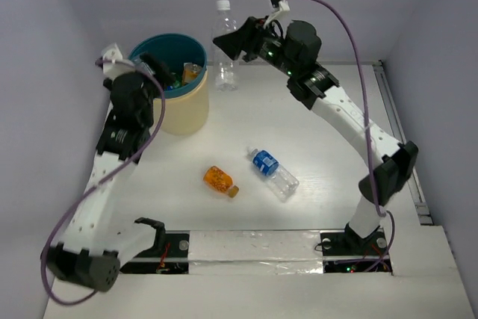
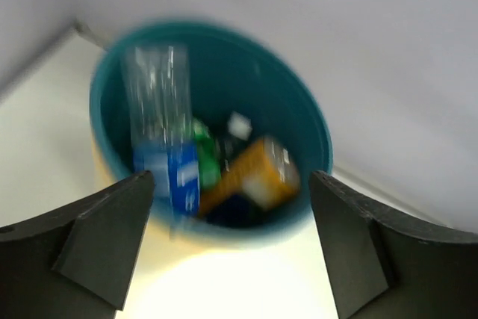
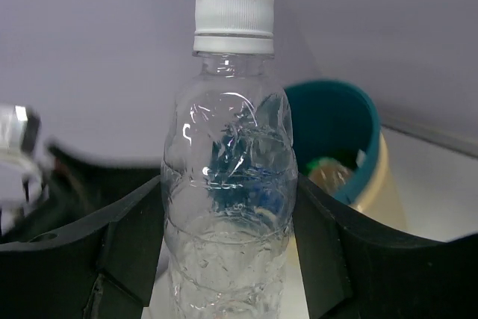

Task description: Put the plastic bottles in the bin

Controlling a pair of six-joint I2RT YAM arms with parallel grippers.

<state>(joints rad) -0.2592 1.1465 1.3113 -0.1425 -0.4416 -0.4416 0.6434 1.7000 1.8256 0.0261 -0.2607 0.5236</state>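
Note:
The bin (image 1: 187,110), teal inside and cream-yellow outside, stands at the back left. My left gripper (image 1: 159,66) hovers open over its rim. In the left wrist view the gripper (image 2: 231,259) is empty, and the bin (image 2: 314,117) holds a blurred clear blue-label bottle (image 2: 164,147), a green bottle (image 2: 205,158) and an orange bottle (image 2: 258,169). My right gripper (image 1: 228,41) is shut on the upright plain clear bottle (image 1: 226,72), which is held in the air right of the bin. Its fingers (image 3: 127,237) press both sides of that bottle (image 3: 228,184). An orange bottle (image 1: 219,179) and a blue-label bottle (image 1: 272,172) lie mid-table.
The back wall rises just behind the bin and the plain bottle. A metal rail (image 1: 396,117) runs along the table's right edge. The bin also shows behind the bottle in the right wrist view (image 3: 373,184).

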